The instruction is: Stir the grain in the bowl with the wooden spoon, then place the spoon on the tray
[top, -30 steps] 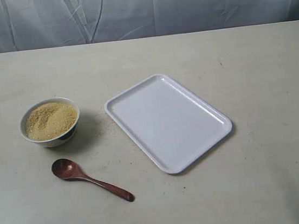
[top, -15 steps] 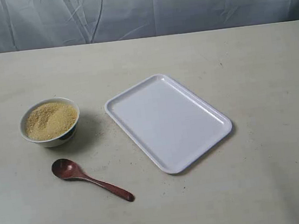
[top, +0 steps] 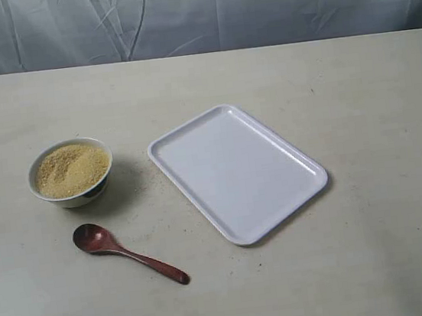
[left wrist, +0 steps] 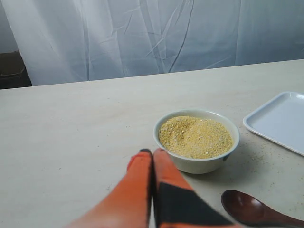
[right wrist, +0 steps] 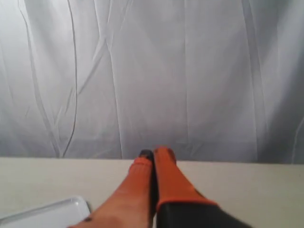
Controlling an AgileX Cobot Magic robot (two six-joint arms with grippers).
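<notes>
**Pale bench [top: 372, 92], grey drape [top: 254, 6] behind, and nothing lifted yet**

Working down in size, the white tray [top: 237, 172] sits mid-bench, skewed and bare. The bowl [top: 77, 199] is off to its left and apart from it, heaped with grain [top: 71, 170]. The spoon [top: 126, 253] lies flat on the bench just in front of the bowl, clear of it, with its scoop towards the bowl and its handle running off towards the near right.

The left claw [left wrist: 152, 153] has its fingers pressed together and holds nothing. It hovers well above the bench with the bowl and the spoon's scoop still well away from its tips. The right claw [right wrist: 153, 153] is also closed and empty. It faces the drape, with only a corner of the tray below it, well away from the spoon.

The trouble I see is that slim, glossy handle lying flat. A claw that comes down too narrow or off-centre could skid it away or flick it into the bowl. With the grain piled this high, a deep or fast stir would likely spill it over the rim, and a sideways push might shove the small bowl along.
</notes>
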